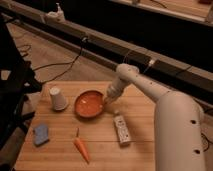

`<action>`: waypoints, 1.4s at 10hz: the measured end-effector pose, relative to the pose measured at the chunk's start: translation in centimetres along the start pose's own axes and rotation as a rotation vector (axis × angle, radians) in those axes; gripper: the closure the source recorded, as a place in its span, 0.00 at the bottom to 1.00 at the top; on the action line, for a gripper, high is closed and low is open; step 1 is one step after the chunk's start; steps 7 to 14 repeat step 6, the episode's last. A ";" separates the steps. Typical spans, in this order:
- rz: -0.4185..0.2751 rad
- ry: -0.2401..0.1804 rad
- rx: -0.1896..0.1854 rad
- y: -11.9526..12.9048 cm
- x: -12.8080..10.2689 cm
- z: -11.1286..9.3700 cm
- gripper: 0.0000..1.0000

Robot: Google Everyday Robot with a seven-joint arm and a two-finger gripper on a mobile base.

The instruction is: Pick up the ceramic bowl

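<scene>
The ceramic bowl [90,103] is a shallow orange-red bowl with a darker rim, sitting near the middle of the wooden table [145,150]. My white arm reaches in from the right, and the gripper [106,99] is down at the bowl's right rim, touching or very close to it. A white paper cup [58,98] stands upside down left of the bowl.
An orange carrot [81,148] lies at the front of the table. A blue sponge [41,134] lies at the front left. A white rectangular remote-like object [121,130] lies right of the carrot. Cables run on the floor behind the table.
</scene>
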 end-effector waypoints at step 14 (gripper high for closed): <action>0.009 -0.130 -0.166 2.0 -0.9 -8.7 1.00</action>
